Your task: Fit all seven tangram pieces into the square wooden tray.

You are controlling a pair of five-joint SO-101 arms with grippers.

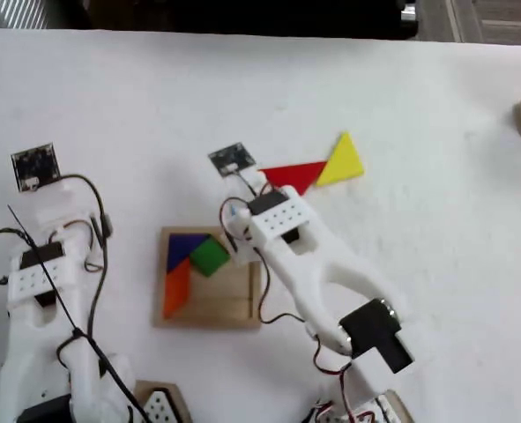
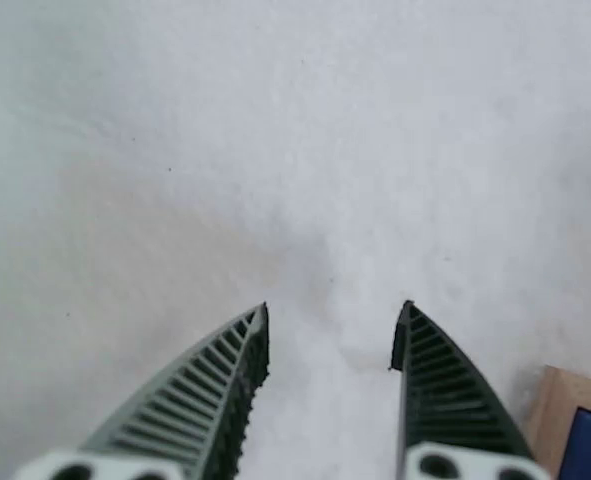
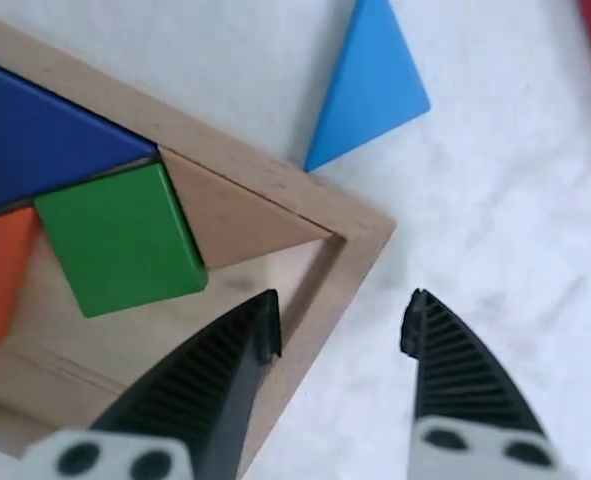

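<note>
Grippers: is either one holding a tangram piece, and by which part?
Nothing is held. The right gripper is open over a corner of the wooden tray; the left gripper is open over the table.

White, perhaps cloth-covered table [image 1: 110, 97] carries tray [image 1: 209, 319], red triangle [image 1: 297, 174], yellow triangle [image 1: 341, 163], blue triangle [image 3: 370, 85].
</note>
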